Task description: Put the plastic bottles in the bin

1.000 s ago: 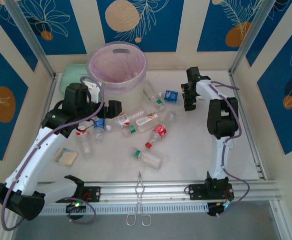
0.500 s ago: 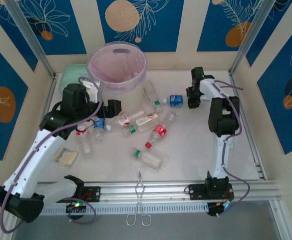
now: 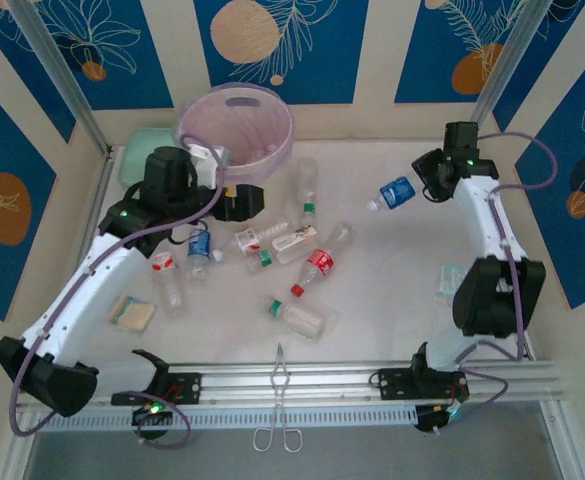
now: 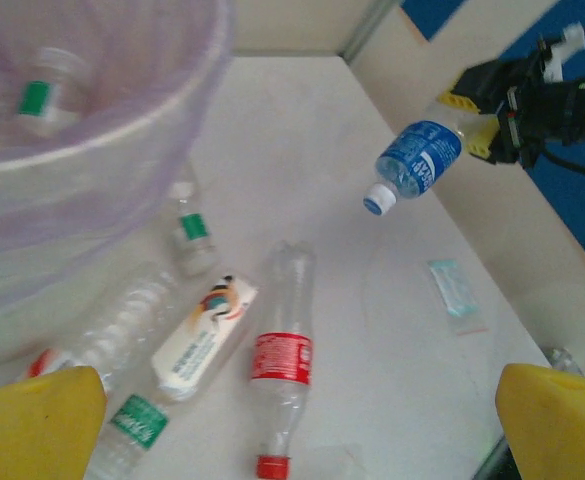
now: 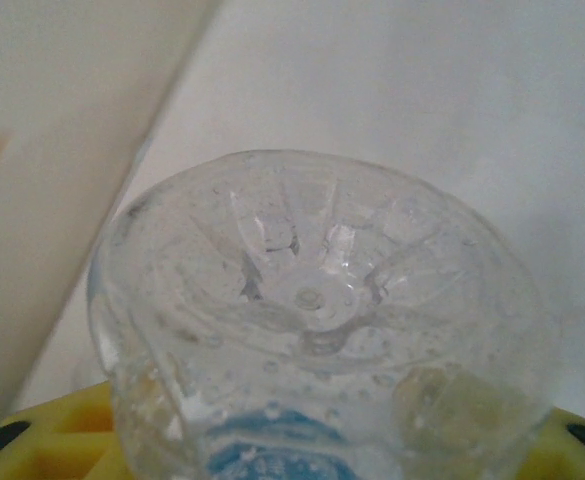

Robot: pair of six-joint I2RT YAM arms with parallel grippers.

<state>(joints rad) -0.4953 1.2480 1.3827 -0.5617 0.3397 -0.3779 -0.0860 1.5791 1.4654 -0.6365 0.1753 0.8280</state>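
Several plastic bottles lie in the middle of the table, among them a red-labelled one (image 3: 317, 268) (image 4: 282, 360), a white-labelled one (image 3: 294, 240) (image 4: 202, 330) and a green-capped one (image 3: 297, 315). My right gripper (image 3: 429, 180) (image 5: 312, 445) is shut on a blue-labelled bottle (image 3: 396, 193) (image 4: 417, 160) (image 5: 312, 310), holding it in the air at the back right, cap pointing down-left. The bin (image 3: 234, 120) (image 4: 92, 160) stands at the back left with a green-labelled bottle (image 4: 37, 95) inside. My left gripper (image 3: 247, 200) (image 4: 297, 390) hangs open just in front of the bin, above the scattered bottles.
A mint-green case (image 3: 142, 150) lies left of the bin. A yellowish sponge (image 3: 132, 313) sits at the front left. Metal tongs (image 3: 280, 400) rest on the front rail. A small teal packet (image 3: 450, 280) (image 4: 457, 290) lies at the right.
The right gripper closed on the blue-labelled bottle and lifted it off the table, swinging to the back right. The left gripper edged to the right and toward the bin.
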